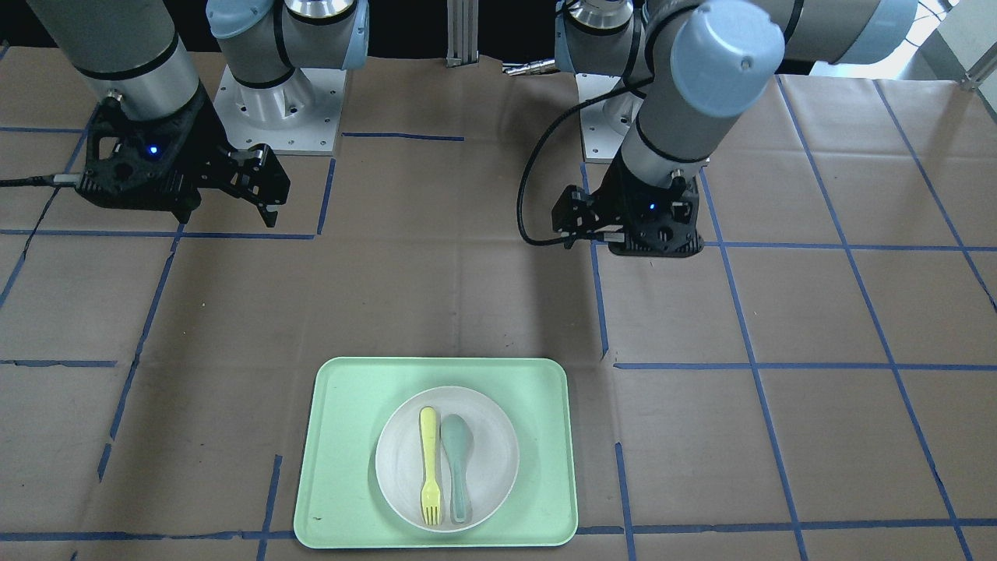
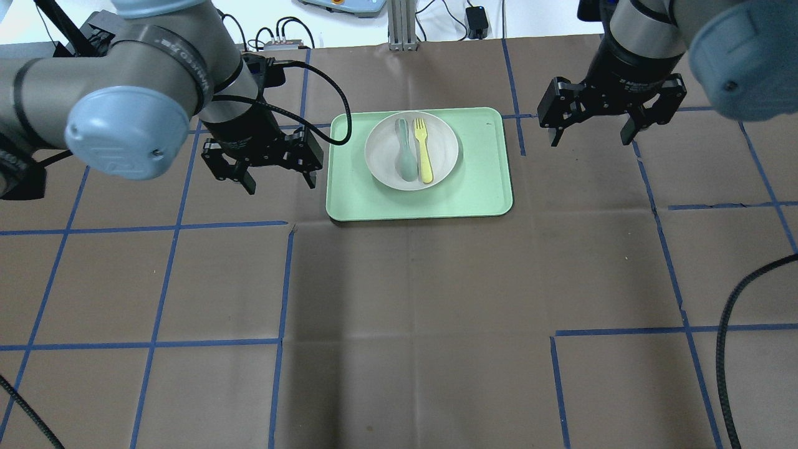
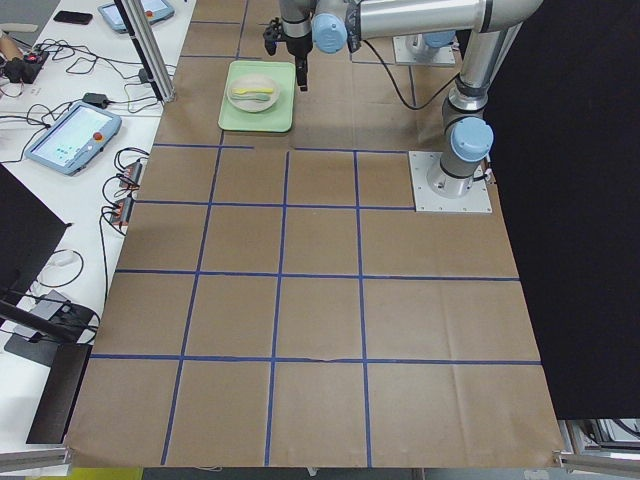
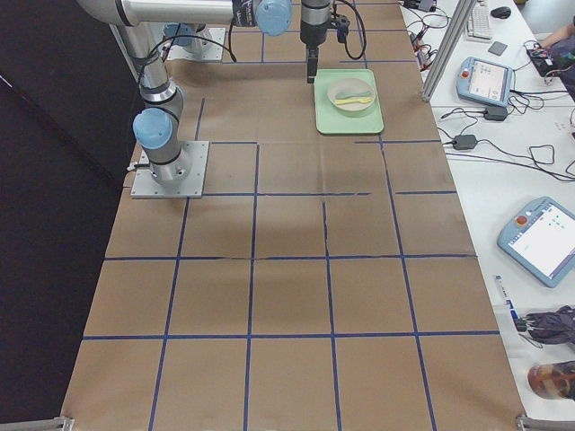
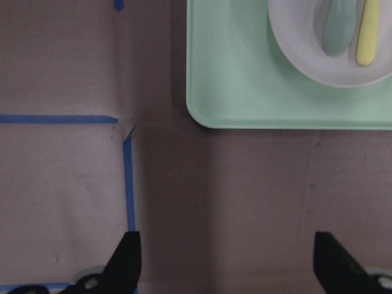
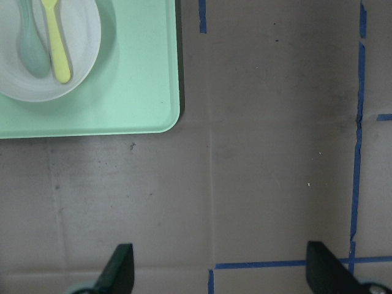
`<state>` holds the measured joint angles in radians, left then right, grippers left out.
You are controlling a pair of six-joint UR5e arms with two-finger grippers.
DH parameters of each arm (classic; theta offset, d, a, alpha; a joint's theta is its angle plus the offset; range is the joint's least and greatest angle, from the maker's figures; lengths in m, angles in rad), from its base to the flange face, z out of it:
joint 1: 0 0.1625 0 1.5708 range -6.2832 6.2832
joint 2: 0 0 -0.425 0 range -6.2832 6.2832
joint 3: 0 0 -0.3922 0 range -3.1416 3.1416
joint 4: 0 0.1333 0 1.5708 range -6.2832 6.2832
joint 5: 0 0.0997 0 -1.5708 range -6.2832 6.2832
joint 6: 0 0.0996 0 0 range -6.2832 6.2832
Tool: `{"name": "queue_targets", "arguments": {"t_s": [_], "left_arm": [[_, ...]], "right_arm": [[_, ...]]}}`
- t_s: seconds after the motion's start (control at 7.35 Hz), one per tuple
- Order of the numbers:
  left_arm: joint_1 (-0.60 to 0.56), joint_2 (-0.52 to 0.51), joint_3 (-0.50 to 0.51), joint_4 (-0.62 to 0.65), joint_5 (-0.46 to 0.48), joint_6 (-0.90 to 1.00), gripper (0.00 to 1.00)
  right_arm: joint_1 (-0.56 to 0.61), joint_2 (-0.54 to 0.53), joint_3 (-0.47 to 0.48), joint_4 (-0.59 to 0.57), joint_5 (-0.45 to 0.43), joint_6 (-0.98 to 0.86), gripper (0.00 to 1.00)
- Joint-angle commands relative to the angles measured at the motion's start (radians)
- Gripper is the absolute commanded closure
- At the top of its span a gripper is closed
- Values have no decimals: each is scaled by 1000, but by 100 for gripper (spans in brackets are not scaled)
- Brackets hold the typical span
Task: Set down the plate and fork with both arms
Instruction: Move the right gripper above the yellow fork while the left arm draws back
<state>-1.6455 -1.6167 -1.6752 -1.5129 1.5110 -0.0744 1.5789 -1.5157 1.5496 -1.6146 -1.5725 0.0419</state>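
Note:
The off-white plate (image 2: 444,154) lies on the mint-green tray (image 2: 480,184) at the far middle of the table. The pale-yellow fork (image 2: 424,153) lies inside the plate, tines toward the far side. My left gripper (image 2: 280,182) hovers open and empty just left of the tray. My right gripper (image 2: 589,138) hovers open and empty to the right of the tray. The left wrist view shows the plate (image 5: 306,64), the fork (image 5: 367,37) and the tray's corner (image 5: 245,79) ahead of the open gripper (image 5: 228,260). The right wrist view shows the plate (image 6: 89,37) and the fork (image 6: 55,43).
A grey-green spoon (image 2: 404,153) lies in the plate beside the fork. Brown paper with blue tape lines (image 2: 280,280) covers the table. A metal post (image 2: 399,25) and cables stand beyond the far edge. Tablets and cables lie on side benches (image 3: 70,140).

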Motion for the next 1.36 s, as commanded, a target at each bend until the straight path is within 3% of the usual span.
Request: {"name": "queue_targets", "arguments": {"t_s": [0.0, 0.54, 0.82, 1.22], "left_arm": [[7, 156, -8, -177, 32, 24, 0], [16, 186, -18, -178, 41, 167, 0], [15, 172, -35, -176, 37, 222, 0], [16, 164, -28, -177, 31, 228, 0]], "right_arm": [[71, 130, -124, -4, -1, 73, 0], [237, 391, -345, -30, 0, 232, 0], [248, 445, -344, -76, 5, 248, 0], [248, 554, -349, -257, -4, 248, 2]]}}
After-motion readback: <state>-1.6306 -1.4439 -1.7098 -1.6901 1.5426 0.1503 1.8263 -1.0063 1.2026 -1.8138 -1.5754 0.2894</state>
